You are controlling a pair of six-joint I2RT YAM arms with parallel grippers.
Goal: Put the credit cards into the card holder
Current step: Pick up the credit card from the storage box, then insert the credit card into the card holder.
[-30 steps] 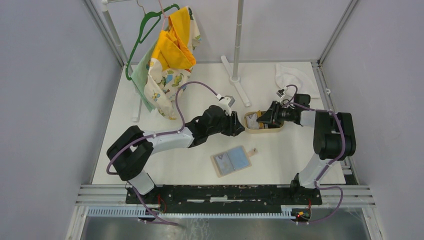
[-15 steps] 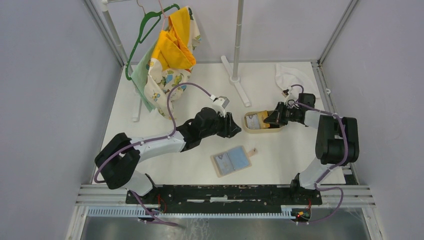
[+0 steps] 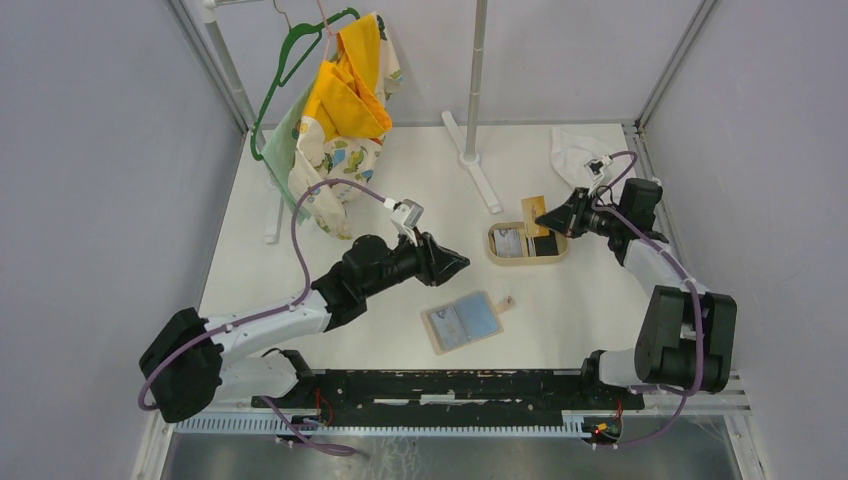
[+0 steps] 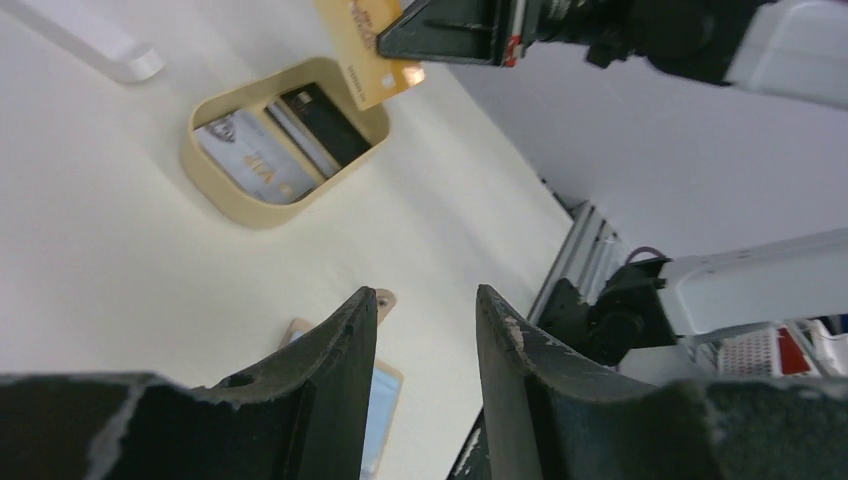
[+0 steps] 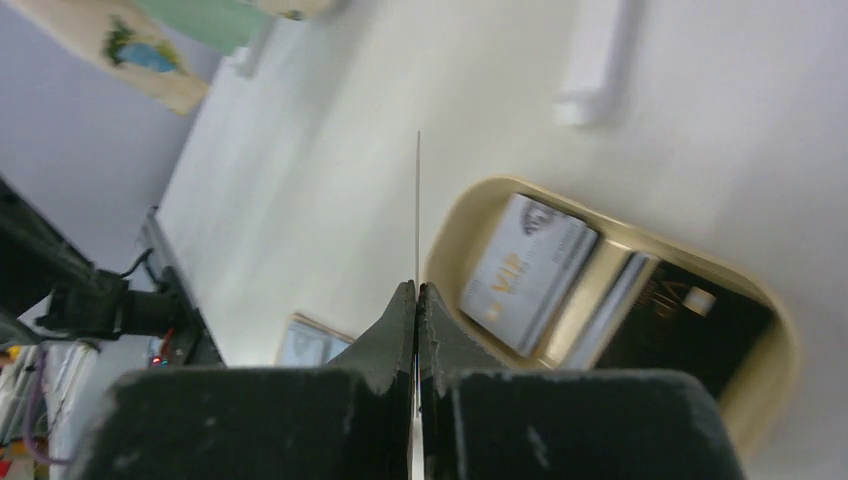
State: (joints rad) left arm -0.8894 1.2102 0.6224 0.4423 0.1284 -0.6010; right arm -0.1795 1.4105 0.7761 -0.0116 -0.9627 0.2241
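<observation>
Top external view: the white desk [image 3: 600, 300] leaves bare room around the card holder [image 3: 466, 322], lying open and flat near the front edge. Beside it the left fingers [image 3: 455, 262] stand apart, empty. Over the oval rimmed tray [image 3: 527, 262], the right fingers [image 3: 550, 215] clamp a thin gold card [image 3: 533, 212]. A grey card [image 3: 508, 241] and a dark card [image 3: 543, 246] lie inside.

1. The gold card [image 3: 534, 212] is pinched in the closed jaws of the right gripper [image 3: 547, 217], clear of the bench [image 3: 570, 320], over the far rim of the oval tan tray [image 3: 527, 262].
2. The silver-grey card [image 3: 508, 242] lies flat in the tray's left end and the dark card [image 3: 545, 246] in its right end, with a pale card [image 4: 296, 140] between them.
3. The card holder [image 3: 466, 322] is tan and lies open on the bench, light-blue inside facing up, nearer than the tray and apart from it.
</observation>
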